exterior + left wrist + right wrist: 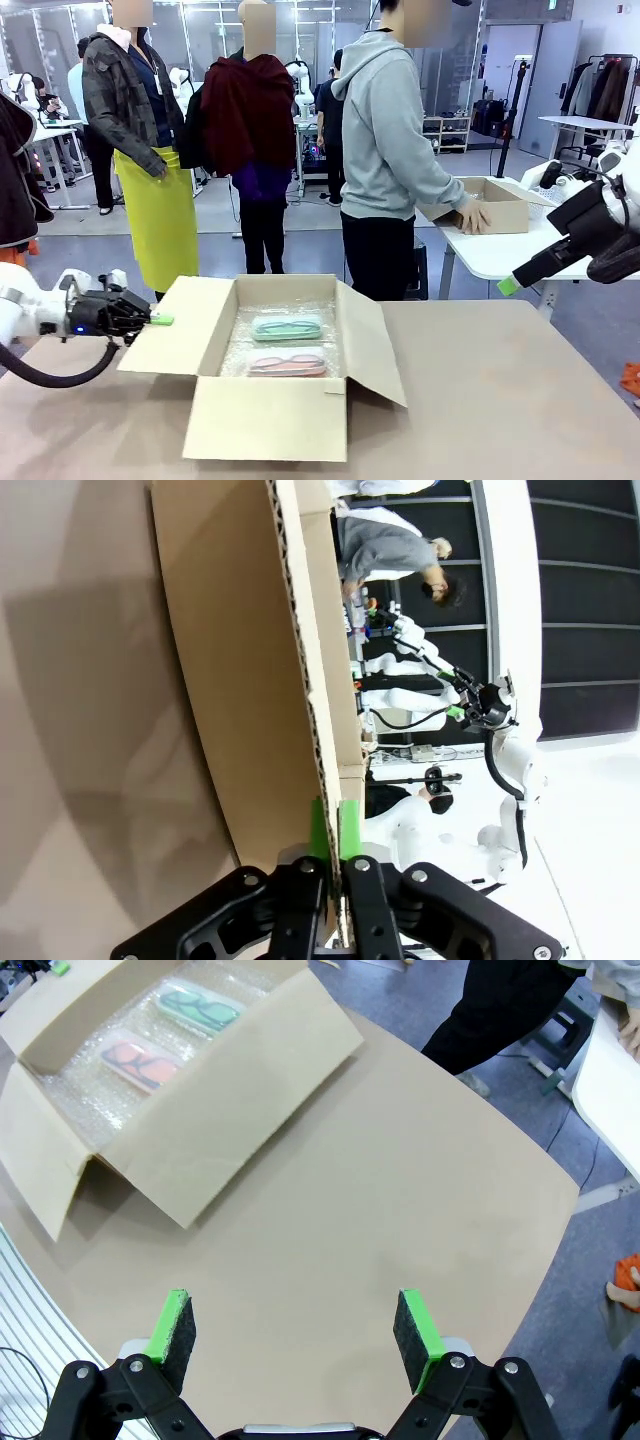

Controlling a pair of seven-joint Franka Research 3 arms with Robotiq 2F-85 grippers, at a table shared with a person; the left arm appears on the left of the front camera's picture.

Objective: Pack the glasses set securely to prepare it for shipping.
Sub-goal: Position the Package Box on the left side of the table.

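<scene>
Clearly the left end effector is clamped on the edge of the left flap of the open cardboard box; in the left wrist view its green pads pinch the corrugated edge of that flap between them. Just beyond this end effector, further into the box, the mint green case and the pink case lie side by side on bubble wrap, the mint one toward the far side and the pink one nearer the robot. The right end effector hangs above the desk, well apart from the box, with its fingers spread wide and nothing between them. From the right wrist view the box sits ahead and to the left of those fingers, with both cases visible inside. A person stands past the far edge of the desk, a hand on another cardboard box on a white table
</scene>
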